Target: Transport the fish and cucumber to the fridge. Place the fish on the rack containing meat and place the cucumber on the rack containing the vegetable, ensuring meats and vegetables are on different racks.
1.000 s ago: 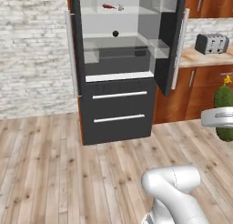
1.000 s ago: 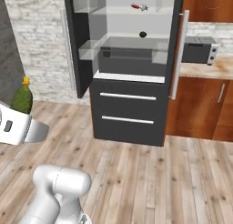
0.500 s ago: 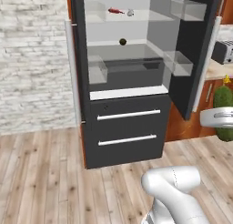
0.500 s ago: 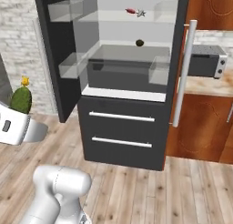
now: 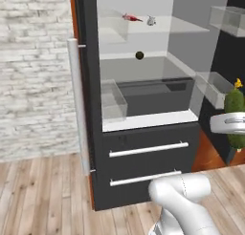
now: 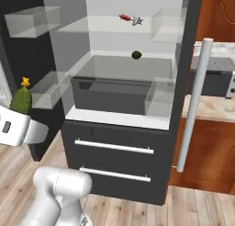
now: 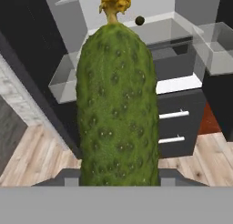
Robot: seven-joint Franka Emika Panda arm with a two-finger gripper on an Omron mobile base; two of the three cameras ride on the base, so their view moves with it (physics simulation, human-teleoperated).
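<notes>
Light wood-plank flooring (image 5: 43, 200) runs across a simulated kitchen, meeting a whitewashed brick wall (image 5: 33, 71) on the left. Red-brown wooden cabinetry (image 6: 206, 156) with carved panel fronts stands to the right, beneath a pale speckled desk (image 6: 209, 108) that carries a dark toaster (image 6: 215, 78). More of the same red-brown wood (image 6: 220, 14) rises above. Even, shadowless light falls over the room.

Open fridge (image 5: 143, 133), bare shelf room beside the vegetable (image 5: 139, 55).
</notes>
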